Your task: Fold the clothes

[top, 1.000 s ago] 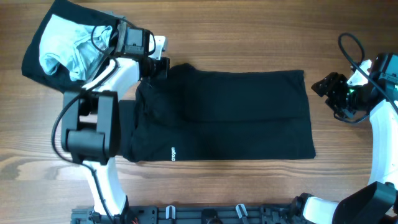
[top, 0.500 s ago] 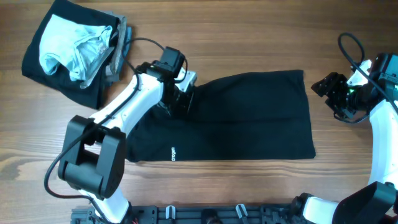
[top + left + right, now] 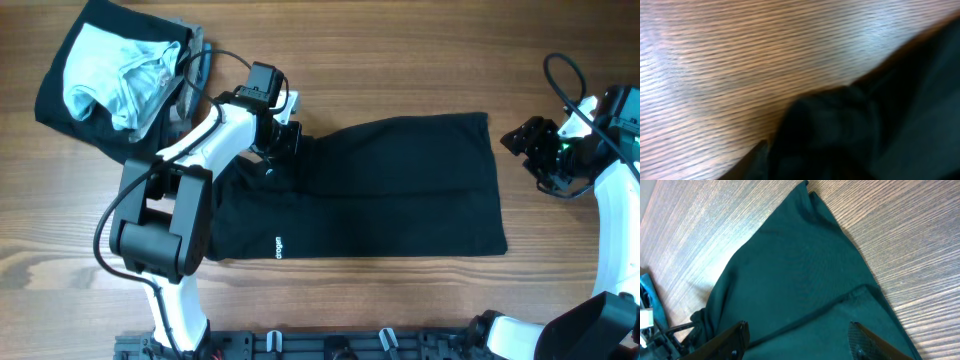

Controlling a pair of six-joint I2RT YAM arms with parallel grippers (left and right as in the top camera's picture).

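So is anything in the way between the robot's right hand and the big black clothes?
No, nothing visible is. The right gripper hangs open right by the far right corner of the black garment, with only bare wooden table near it. The pile of other clothes lies at the opposite end.

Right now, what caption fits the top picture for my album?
Left pincer at the top edge of the black garment; right pincer off to the side.

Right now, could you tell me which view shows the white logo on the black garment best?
The overhead view: the white logo sits clear near the black garment's lower edge. Both wrist views show plain dark cloth, no logo.
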